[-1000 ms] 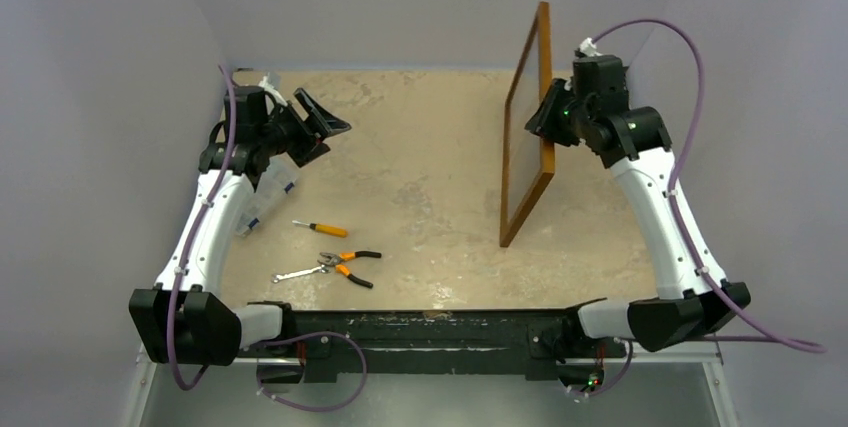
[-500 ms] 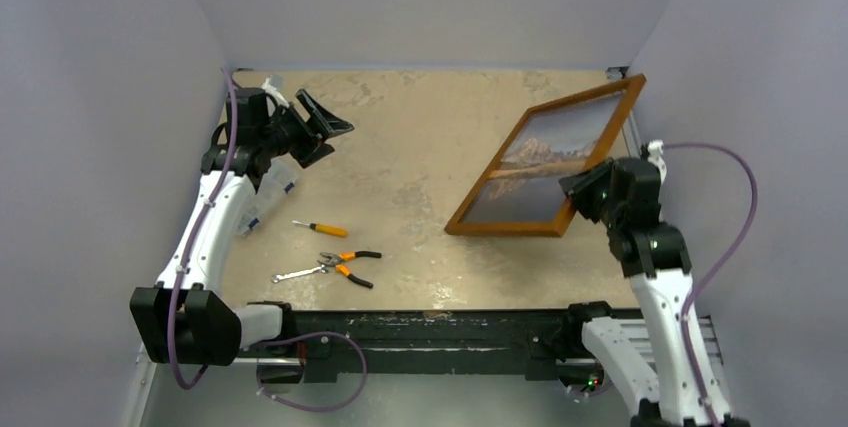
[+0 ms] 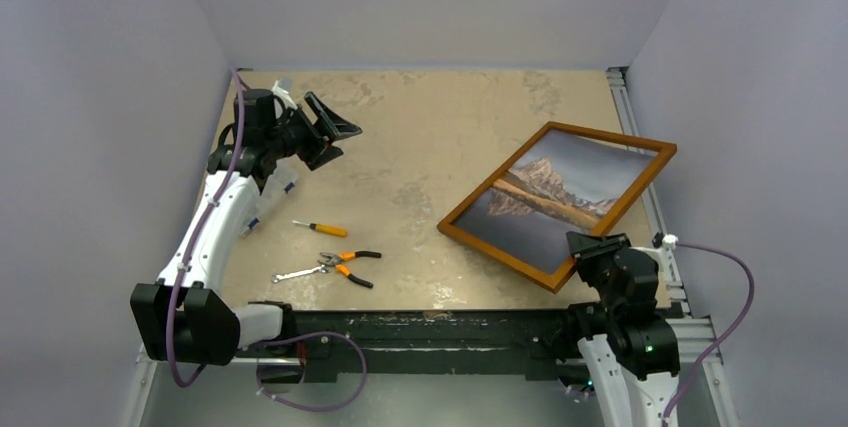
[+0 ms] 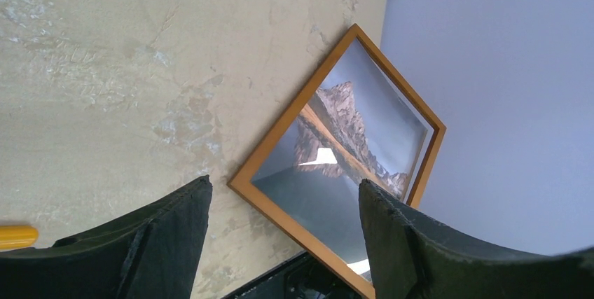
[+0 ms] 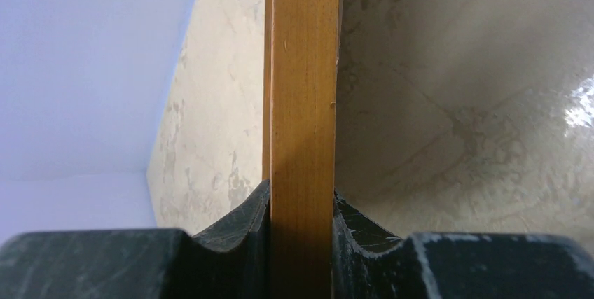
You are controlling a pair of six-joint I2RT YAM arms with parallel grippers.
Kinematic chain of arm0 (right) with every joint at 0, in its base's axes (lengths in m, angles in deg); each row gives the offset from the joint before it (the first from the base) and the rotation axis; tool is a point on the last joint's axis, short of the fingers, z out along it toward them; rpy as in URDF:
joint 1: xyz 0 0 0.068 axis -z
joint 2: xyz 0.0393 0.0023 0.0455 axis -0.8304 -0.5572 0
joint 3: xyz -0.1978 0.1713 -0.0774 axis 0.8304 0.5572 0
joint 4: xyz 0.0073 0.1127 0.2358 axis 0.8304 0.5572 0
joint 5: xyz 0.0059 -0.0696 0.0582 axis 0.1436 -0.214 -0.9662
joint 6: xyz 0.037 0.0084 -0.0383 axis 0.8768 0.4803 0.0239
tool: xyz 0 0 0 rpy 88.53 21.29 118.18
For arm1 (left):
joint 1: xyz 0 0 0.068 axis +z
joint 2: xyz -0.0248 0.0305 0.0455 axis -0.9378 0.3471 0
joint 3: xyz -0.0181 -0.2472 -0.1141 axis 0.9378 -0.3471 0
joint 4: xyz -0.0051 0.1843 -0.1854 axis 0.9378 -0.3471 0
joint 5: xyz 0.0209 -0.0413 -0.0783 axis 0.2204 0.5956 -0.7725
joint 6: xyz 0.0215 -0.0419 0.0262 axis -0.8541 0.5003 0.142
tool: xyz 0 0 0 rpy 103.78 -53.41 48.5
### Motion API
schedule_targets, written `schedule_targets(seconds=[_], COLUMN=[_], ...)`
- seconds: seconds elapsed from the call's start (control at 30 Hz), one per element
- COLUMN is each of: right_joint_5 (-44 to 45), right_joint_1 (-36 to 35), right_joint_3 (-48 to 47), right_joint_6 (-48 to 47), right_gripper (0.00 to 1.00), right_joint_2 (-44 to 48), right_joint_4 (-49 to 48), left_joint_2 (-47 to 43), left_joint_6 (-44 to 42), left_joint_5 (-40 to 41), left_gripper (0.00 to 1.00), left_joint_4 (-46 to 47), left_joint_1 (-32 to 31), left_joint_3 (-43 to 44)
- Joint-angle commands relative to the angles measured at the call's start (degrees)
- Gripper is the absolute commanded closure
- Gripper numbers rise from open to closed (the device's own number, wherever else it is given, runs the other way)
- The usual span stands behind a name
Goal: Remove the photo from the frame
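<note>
The orange-brown wooden frame is held face up and tilted over the right side of the table, with the mountain photo still inside it. My right gripper is shut on the frame's near right edge; the right wrist view shows that edge clamped between the two fingers. My left gripper is open and empty, raised over the far left of the table. In the left wrist view the frame and photo lie between and beyond the open fingers.
A small orange-handled screwdriver, orange-handled pliers and a silver wrench lie on the near left of the tan table. Grey walls close in on three sides. A black rail runs along the near edge.
My right arm has swung the frame from standing upright at the far right down towards the near right, turning it picture side up. The left gripper has shifted slightly.
</note>
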Motion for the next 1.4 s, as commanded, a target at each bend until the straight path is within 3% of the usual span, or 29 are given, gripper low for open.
schedule_targets(seconds=[0.0,0.13,0.43,0.73,0.83,0.97,1.1,1.37], right_joint_5=[7.57,8.51,6.35,0.9,1.29,0.77,2.35,3.14], right_joint_1=[-0.05,0.01,-0.01,-0.06,0.01,-0.04,-0.03,-0.04], right_joint_3=[0.55,-0.54,-4.37,-3.28,-3.86,-5.91,-8.8,-12.33], right_joint_6=[-4.07,-2.12,-2.1,-3.57,-3.5,-3.67,-3.8,-4.09], right_gripper=[1.0,1.0,1.0,0.91,0.75,0.31,0.06,0.01], right_joint_2=[1.68,2.07,-6.23,-10.54,-11.46,-13.11,-15.0,-20.35], right_joint_4=[3.49,5.65,9.78,8.93,9.83,11.62,15.15,21.33], left_joint_2=[-0.38,-0.33,0.32,0.22,0.3,0.38,0.38,0.75], left_joint_6=[0.16,-0.1,-0.05,-0.26,-0.37,-0.35,-0.37,-1.44], left_joint_5=[-0.48,-0.07,-0.26,-0.08,-0.03,-0.2,-0.3,-1.11], left_gripper=[0.26,0.26,0.26,0.26,0.26,0.26,0.26,0.25], left_joint_4=[2.1,2.01,1.87,1.85,1.74,1.74,1.83,2.86], left_joint_1=[-0.32,-0.74,-0.84,-0.82,-0.84,-0.85,-0.76,-0.85], left_joint_3=[-0.01,0.02,-0.02,0.02,0.07,0.07,0.07,0.0])
